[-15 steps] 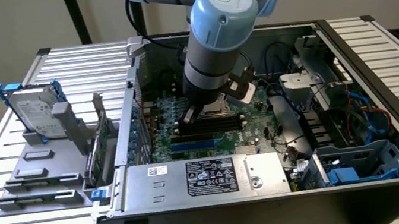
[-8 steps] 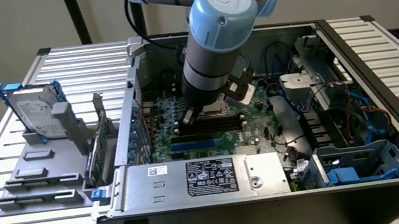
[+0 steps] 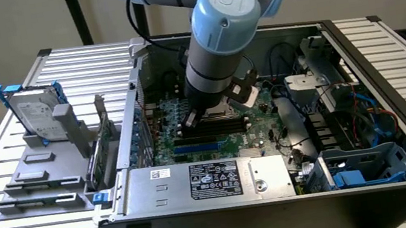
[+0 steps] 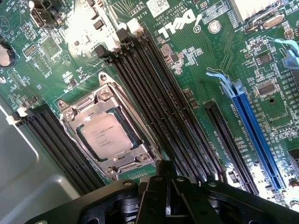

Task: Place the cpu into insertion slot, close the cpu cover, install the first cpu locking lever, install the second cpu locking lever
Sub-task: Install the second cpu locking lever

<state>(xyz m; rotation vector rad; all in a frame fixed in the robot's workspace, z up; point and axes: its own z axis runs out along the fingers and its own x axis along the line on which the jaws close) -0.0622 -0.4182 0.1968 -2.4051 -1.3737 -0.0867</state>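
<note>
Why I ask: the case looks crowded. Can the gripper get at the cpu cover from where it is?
Probably yes. The shut gripper hangs right beside the cpu cover, which lies flat around the cpu, with nothing above it; only low memory slots flank it.

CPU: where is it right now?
In the wrist view, the CPU sits in the socket under the closed cover, between two banks of black memory slots.

"DELL" is printed in white on the green motherboard (image 4: 196,60) beside the black memory slots (image 4: 159,93); the arm's blue joint cap (image 3: 224,6) bears "R".
</note>
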